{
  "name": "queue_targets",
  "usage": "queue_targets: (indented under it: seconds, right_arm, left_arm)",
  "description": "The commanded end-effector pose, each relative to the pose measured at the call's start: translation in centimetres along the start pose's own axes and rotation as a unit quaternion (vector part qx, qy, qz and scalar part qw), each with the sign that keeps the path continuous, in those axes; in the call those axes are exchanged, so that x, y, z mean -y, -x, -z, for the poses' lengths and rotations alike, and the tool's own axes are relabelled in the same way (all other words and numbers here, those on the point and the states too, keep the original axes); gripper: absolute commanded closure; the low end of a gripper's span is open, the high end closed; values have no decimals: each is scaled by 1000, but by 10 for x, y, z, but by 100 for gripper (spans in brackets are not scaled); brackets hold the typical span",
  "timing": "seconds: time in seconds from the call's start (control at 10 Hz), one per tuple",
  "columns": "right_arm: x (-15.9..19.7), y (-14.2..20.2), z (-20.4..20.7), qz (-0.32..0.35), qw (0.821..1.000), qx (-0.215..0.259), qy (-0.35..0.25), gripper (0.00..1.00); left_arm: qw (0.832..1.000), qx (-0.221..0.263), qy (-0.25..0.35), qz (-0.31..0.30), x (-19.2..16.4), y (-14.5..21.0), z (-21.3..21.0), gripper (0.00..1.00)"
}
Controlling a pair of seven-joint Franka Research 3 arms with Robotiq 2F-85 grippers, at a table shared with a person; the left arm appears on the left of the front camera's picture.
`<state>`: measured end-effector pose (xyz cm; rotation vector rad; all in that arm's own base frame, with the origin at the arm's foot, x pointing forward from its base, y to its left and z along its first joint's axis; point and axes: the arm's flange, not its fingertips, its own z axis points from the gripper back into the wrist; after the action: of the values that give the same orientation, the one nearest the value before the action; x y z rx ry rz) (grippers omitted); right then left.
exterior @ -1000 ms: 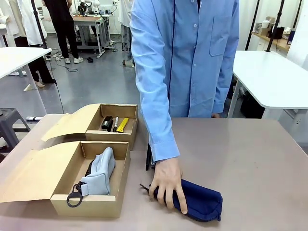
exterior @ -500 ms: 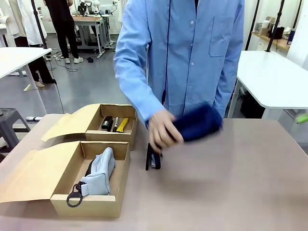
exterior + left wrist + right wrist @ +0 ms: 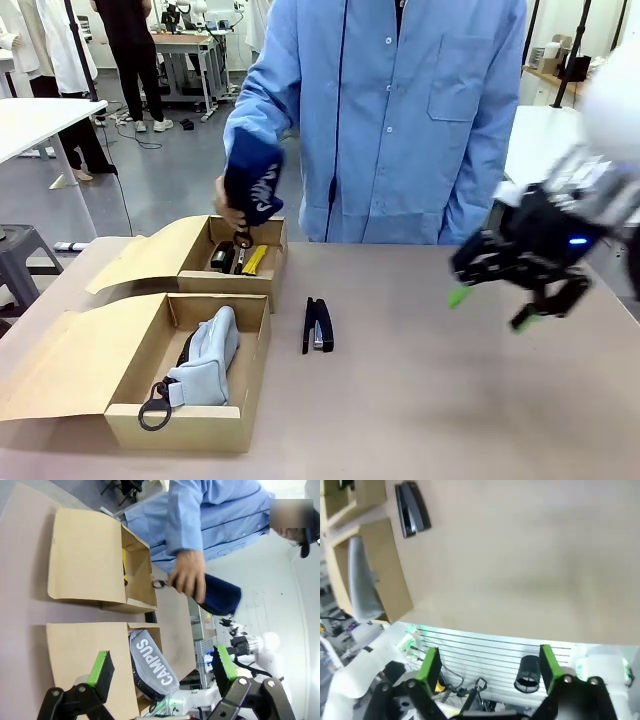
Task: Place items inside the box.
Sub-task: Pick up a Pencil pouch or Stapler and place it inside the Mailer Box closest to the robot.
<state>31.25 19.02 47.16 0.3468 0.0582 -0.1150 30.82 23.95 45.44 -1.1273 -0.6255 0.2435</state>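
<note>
Two boxes: near box holds light blue pouch, far box yellow knife.

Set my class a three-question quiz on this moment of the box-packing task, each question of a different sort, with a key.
1. True or false: the navy pouch lies flat on the table.
2. Which box holds the light blue pouch? A: the far box; B: the near box; C: neither.
3. Fill in: the black item lying on the table between the boxes and the right gripper is a ____.
Key: 1 false, the person's hand holds it in the air by the far box. 2 B. 3 stapler.
</note>
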Motion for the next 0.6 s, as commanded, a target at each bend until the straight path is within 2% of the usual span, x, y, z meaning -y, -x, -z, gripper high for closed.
queue_targets:
  seconds: [0.0,0.1,0.3,0.4,0.5]
  right_arm:
    - [-66,-33,25,8,999,27,31,0]
    - [-101,-37,45,8,997,69,33,0]
    - [-154,-43,85,-45,994,84,46,0]
    - [-168,-47,105,-74,989,101,72,0]
    - [-136,-25,69,-42,997,69,23,0]
  left_arm:
    - [1000,8,12,9,1,-1,0,0]
    - [1000,8,12,9,1,-1,0,0]
    - [1000,8,12,9,1,-1,0,0]
    - [1000,8,12,9,1,-1,0,0]
    - [1000,8,12,9,1,-1,0,0]
